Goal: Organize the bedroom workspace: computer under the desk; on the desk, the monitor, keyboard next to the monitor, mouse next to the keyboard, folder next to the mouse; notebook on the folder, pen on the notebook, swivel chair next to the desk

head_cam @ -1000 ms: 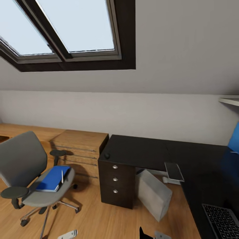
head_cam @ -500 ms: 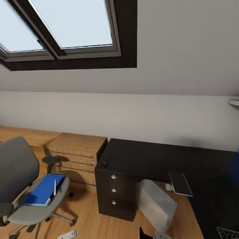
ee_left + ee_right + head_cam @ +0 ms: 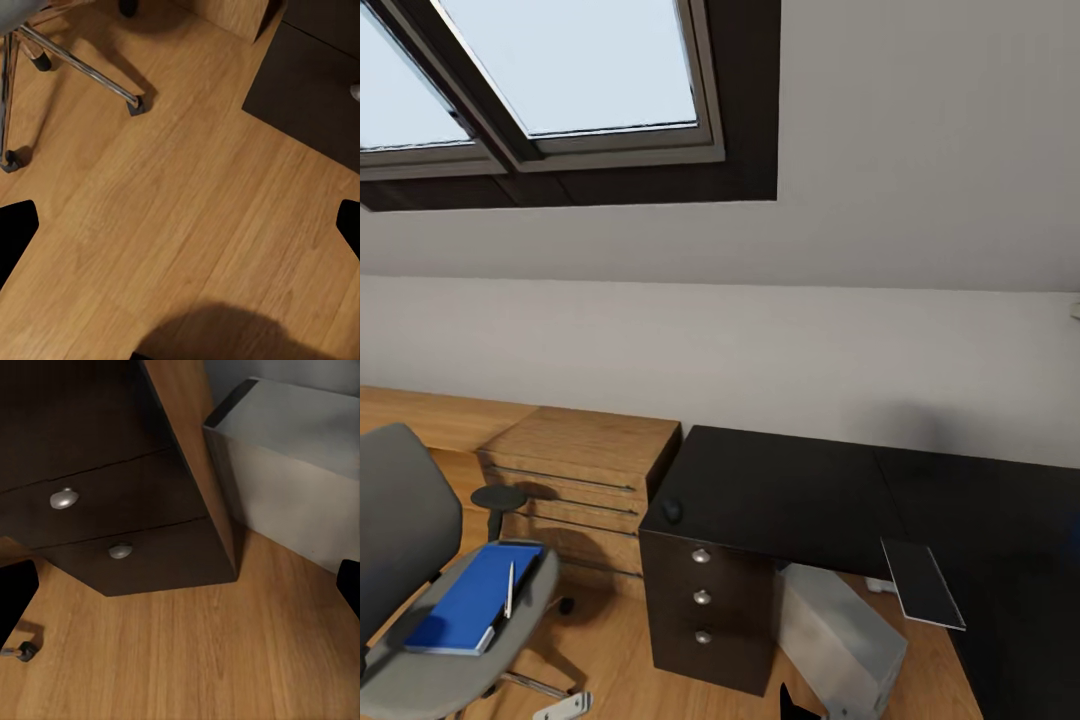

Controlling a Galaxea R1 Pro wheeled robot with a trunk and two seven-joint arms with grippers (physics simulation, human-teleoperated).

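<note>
Bright blue folder (image 3: 468, 607) lies on the grey upholstered swivel chair (image 3: 400, 560), slim white pen (image 3: 510, 589) on top (awaiting transfer). Glossy black desk (image 3: 790, 490) carries the small black mouse (image 3: 672, 511); light grey computer tower (image 3: 840, 640) underneath. Both grippers hang wide open, empty.

The worktop (image 3: 810, 490) is glossy black; the computer (image 3: 845, 635) beneath is light grey. A bright blue folder (image 3: 465, 610) lies on the grey swivel chair (image 3: 400, 560), over a warm wood-grain floor (image 3: 187, 225).
</note>
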